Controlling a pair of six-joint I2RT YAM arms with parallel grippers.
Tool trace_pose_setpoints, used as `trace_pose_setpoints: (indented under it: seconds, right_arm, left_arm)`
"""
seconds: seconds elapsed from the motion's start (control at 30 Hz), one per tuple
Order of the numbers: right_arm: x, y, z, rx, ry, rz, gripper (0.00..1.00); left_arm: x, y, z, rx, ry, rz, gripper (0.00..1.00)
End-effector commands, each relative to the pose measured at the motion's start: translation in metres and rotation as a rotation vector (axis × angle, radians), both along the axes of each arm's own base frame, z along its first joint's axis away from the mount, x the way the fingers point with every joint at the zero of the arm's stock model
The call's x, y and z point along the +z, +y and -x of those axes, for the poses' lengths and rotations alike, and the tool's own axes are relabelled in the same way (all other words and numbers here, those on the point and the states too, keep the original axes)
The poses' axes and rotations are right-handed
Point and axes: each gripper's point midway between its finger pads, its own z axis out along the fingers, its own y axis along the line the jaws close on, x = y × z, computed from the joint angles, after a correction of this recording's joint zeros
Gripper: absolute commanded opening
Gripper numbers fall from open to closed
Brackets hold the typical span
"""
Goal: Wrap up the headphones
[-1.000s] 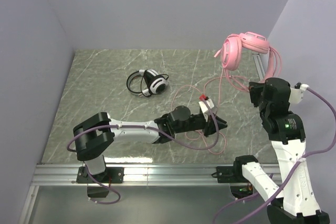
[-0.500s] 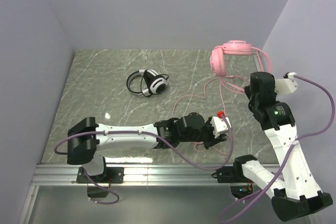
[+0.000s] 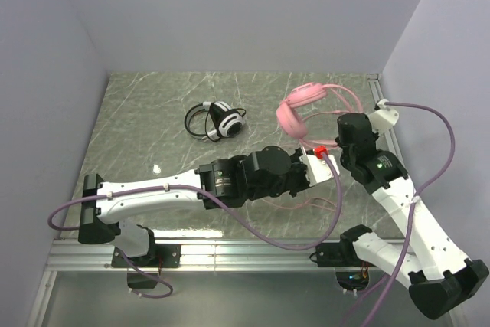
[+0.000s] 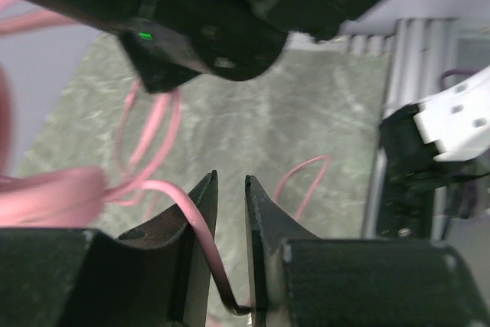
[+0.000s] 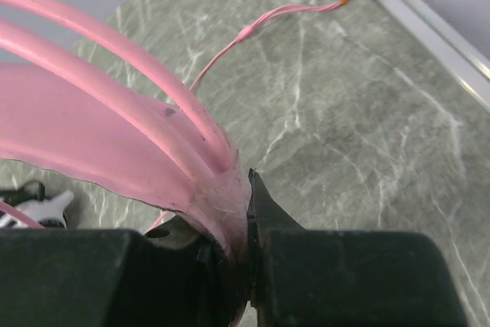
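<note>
The pink headset (image 3: 300,105) hangs above the table toward 1 o'clock. Its band runs roughly 9 to 3 o'clock, with an ear cup at the 9 o'clock end. The right gripper (image 5: 246,193) is clamped tight on the band. The left gripper (image 4: 230,212) has its jaws nearly closed around the pink cable (image 4: 161,185). The black-and-white headset (image 3: 215,120) lies at 11 o'clock on the marbled table (image 3: 138,135). Lilac walls (image 3: 230,13) stand around it, and open tabletop lies toward 9 o'clock.
</note>
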Motion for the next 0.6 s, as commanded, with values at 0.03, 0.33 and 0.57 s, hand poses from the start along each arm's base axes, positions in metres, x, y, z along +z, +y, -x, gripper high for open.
trace_pose_setpoints:
  seconds: [0.03,0.33,0.57]
  right_arm:
    - [0.033,0.014,-0.012,0.074,-0.181,-0.045,0.0]
    - [0.016,0.013,-0.012,0.133,-0.106,0.079,0.0]
    - [0.004,0.024,-0.016,0.201,-0.062,0.09,0.0]
  left_arm:
    - [0.039,0.029,-0.016,0.098,-0.119,-0.01,0.23]
    - [0.068,0.038,-0.013,0.056,-0.085,-0.039,0.1]
    - [0.05,0.05,-0.034,0.161,-0.113,-0.244,0.01]
